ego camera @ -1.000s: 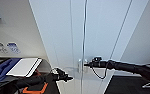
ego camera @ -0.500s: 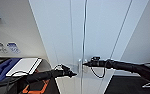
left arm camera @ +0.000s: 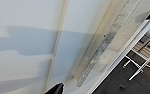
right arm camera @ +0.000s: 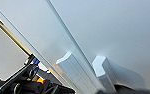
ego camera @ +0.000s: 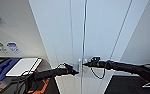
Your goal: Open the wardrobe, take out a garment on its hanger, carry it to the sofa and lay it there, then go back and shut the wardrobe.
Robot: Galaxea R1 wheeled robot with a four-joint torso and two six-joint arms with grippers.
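Observation:
The white wardrobe (ego camera: 101, 37) stands right in front of me with both doors shut along the middle seam. Its two small white handles (ego camera: 82, 64) sit side by side and show large in the right wrist view as the handles (right arm camera: 74, 71). My left gripper (ego camera: 75, 72) reaches in just below and left of the left handle. The tip of my right gripper (ego camera: 84, 64) is at the right handle. A dark fingertip (left arm camera: 55, 89) of the left gripper hovers close to the door face (left arm camera: 28, 37). The garment, its hanger and the sofa are hidden from me.
A white tabletop (ego camera: 23, 66) with a blue item beside it stands at the left, under wall posters (ego camera: 6, 47). Orange robot parts (ego camera: 44, 86) lie low by my left arm. A white metal frame (left arm camera: 141, 67) stands on dark floor beside the wardrobe.
The left arm has crept inward towards the handles, to the right; the right gripper has barely moved. The doors have not moved.

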